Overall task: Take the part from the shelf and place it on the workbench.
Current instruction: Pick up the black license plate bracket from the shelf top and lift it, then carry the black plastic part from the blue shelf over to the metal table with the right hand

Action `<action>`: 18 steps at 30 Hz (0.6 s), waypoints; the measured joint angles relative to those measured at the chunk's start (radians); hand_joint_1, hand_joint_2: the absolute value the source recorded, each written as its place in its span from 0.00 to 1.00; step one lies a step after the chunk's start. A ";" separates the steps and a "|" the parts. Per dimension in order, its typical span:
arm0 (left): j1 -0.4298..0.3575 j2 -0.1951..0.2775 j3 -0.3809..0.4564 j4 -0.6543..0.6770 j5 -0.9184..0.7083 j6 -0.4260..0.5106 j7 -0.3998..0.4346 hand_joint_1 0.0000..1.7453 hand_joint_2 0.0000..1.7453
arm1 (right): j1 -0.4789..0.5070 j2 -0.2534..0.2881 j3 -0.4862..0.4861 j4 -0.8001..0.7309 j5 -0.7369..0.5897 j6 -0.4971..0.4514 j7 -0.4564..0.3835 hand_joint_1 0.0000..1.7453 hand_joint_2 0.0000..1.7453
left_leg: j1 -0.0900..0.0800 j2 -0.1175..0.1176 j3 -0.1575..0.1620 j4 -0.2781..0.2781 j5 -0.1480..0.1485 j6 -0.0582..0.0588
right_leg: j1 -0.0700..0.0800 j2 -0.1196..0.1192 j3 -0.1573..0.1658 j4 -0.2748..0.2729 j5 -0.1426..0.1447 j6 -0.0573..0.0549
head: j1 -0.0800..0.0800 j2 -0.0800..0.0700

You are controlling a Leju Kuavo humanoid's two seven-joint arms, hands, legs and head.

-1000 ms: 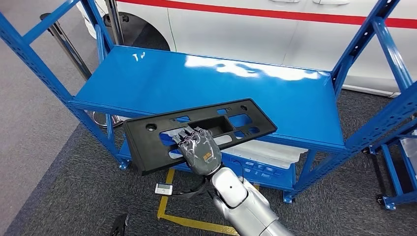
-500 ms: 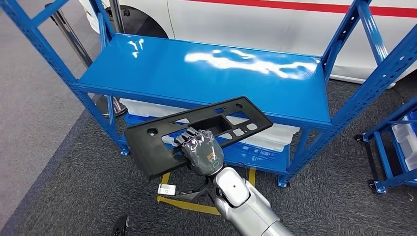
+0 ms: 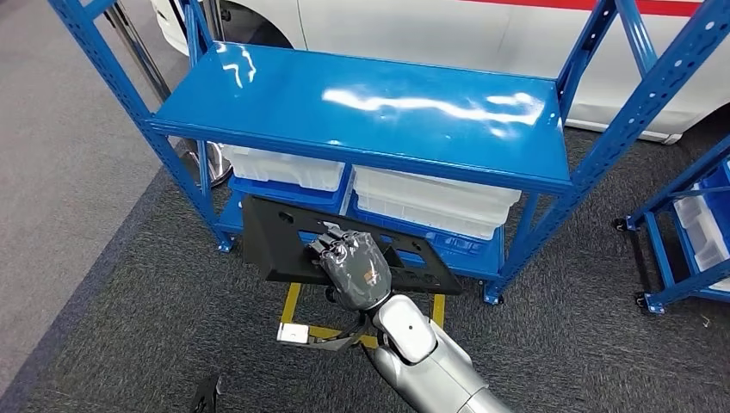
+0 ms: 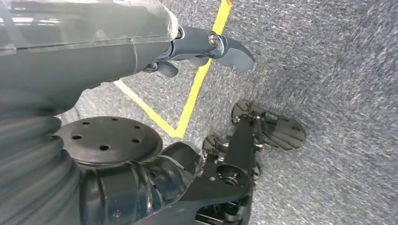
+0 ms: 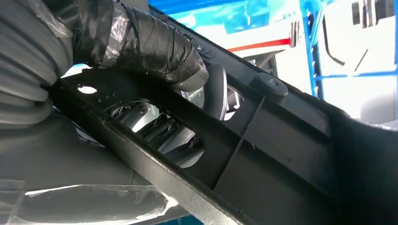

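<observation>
The long black plastic panel with cut-out slots (image 3: 284,241) is off the shelf and up in the air, in front of the near edge of the blue metal shelving rack (image 3: 361,103), well above the level of the rack's bottom tier. It lies roughly flat, its left end nearer the rack's left leg. The right hand (image 3: 351,268) holds it near the middle of its near edge, fingers curled through one of the slots; in the right wrist view a taped finger (image 5: 155,51) presses over the panel's ribbed underside (image 5: 263,154).

The rack's glossy top shelf is bare and catches white glare. On the tier beneath sit two clear plastic bins (image 3: 430,200) side by side. Behind the rack stands a white vehicle body with a red stripe (image 3: 448,17). A second blue frame (image 3: 680,249) stands at the far right.

The floor is dark grey carpet (image 3: 129,327) with yellow tape lines (image 3: 331,333) below the panel. The left hand (image 4: 211,47) hangs over that carpet, its fingers apart and holding nothing.
</observation>
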 joint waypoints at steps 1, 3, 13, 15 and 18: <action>0.000 0.000 0.000 0.000 0.000 -0.001 0.001 0.00 1.00 | -0.001 0.000 0.001 0.001 -0.001 0.000 0.001 0.99 1.00 | 0.001 0.000 -0.004 -0.001 0.010 -0.007 | 0.005 0.000 0.006 -0.017 -0.002 -0.005 | 0.000 0.000; 0.002 0.001 0.002 0.000 0.000 -0.004 0.004 0.00 1.00 | -0.004 0.000 0.004 0.005 -0.013 0.000 0.001 0.99 1.00 | 0.005 -0.002 -0.013 -0.001 0.014 -0.020 | 0.005 -0.002 -0.008 -0.024 0.017 -0.020 | 0.000 0.000; 0.010 0.007 0.005 0.000 0.000 -0.016 0.000 0.00 1.00 | -0.007 -0.001 0.038 0.009 -0.555 0.269 -0.147 0.99 1.00 | 0.007 -0.007 0.080 0.131 -0.116 -0.023 | 0.016 -0.006 -0.156 -0.021 0.140 -0.042 | -0.004 0.000; 0.019 0.012 0.002 0.000 -0.024 -0.023 -0.006 0.00 1.00 | 0.004 -0.004 0.039 -0.012 -0.671 0.333 -0.166 0.99 1.00 | 0.000 -0.009 0.160 0.009 -0.136 -0.014 | 0.015 -0.007 -0.168 -0.023 0.160 -0.033 | -0.003 0.000; 0.092 0.029 -0.010 0.000 -0.066 -0.083 -0.079 0.00 1.00 | 0.078 -0.058 0.021 -0.105 -0.831 0.412 -0.207 0.99 1.00 | -0.004 -0.006 0.176 -0.042 -0.128 0.002 | 0.011 -0.007 -0.163 -0.041 0.180 -0.015 | -0.003 0.000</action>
